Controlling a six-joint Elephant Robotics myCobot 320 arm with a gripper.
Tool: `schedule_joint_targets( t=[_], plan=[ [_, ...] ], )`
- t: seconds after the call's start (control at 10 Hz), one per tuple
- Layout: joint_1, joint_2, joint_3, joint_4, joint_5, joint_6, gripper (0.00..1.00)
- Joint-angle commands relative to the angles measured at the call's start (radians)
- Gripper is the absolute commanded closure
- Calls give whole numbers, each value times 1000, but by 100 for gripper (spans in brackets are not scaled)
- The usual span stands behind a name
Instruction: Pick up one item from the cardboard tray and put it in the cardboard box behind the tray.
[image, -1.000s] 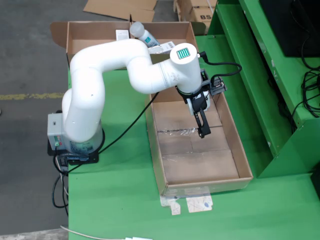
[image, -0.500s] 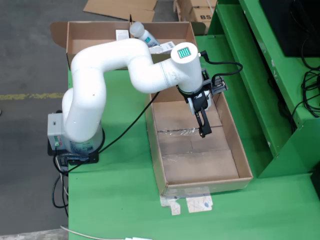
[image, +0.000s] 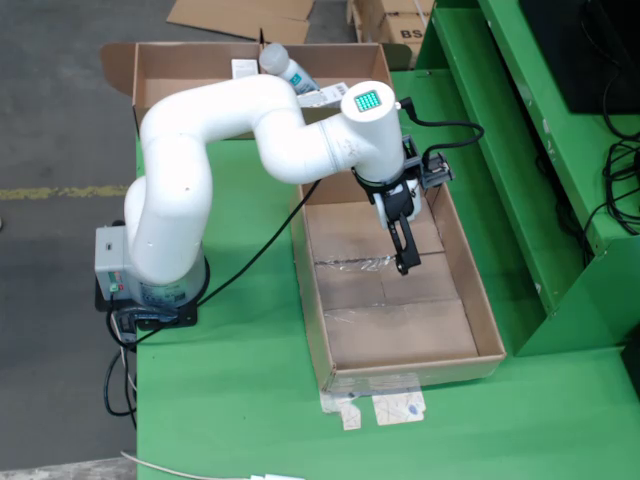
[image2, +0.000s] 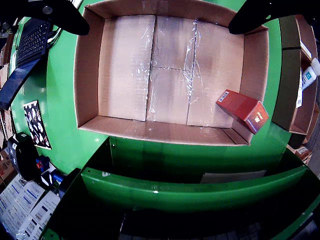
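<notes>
The long cardboard tray (image: 484, 318) lies on the green table. In the wrist view its floor (image2: 125, 65) is bare except for one red carton (image2: 242, 110), which lies in the lower right corner against the wall. My gripper (image: 403, 262) hangs over the tray's back half, pointing down. Its two black fingers (image2: 60, 14) show at the top corners of the wrist view, wide apart, so my gripper (image2: 159, 27) is open and holds nothing. In the fixed view the arm hides the red carton. The cardboard box (image: 165, 72) stands behind the tray.
The back box holds a white bottle (image: 285, 68) and white packets (image: 325, 96). The arm's base (image: 150, 290) stands left of the tray, with a black cable (image: 250, 260) running to the wrist. A green shelf (image2: 190, 185) runs along the tray's right side in the fixed view.
The wrist and gripper have shifted slightly left and toward the back of the tray. The fingers stay open.
</notes>
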Motion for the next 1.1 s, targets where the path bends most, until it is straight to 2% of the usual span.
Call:
schedule_joint_targets(
  t=[0.0,0.4,0.8,0.9,1.0],
  plan=[
    [25,92,-66,41,-1,12,0],
    [99,73,-28,18,-24,54,0],
    [215,-12,113,-51,-50,115,0],
    [291,-101,249,-106,-63,144,0],
    [291,-101,249,-106,-63,144,0]
  ],
)
